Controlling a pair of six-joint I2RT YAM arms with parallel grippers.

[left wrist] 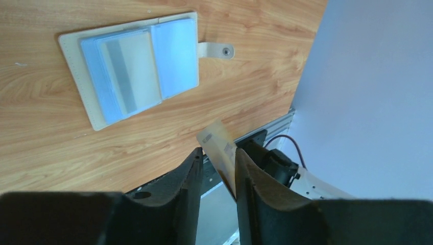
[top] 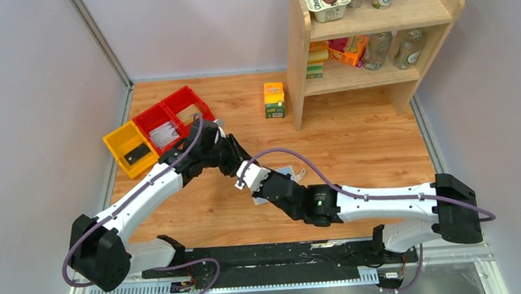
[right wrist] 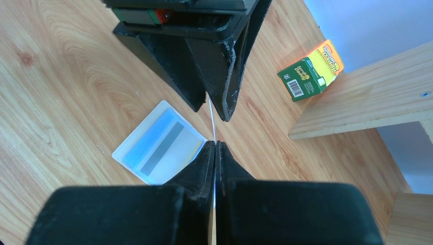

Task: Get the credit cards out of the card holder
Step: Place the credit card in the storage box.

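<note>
One striped card point(left wrist: 125, 69) (grey) — inside open card holder point(left wrist: 88, 87).

Left gripper point(left wrist: 218, 152) is closing on the one card right gripper point(right wrist: 215, 144) pinches over the wallet point(left wrist: 176, 56), so dropping in there is tight. Bench point(top: 370, 145) to the right is open up to the shelf point(top: 300, 66) and carton point(top: 274, 100); bins point(top: 165, 126) crowd back-left.

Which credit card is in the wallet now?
The whitish plastic card with the grey stripe, in the blue pocket of the open beige folding wallet; the other, tan-tinted card is held in the right claw.
</note>
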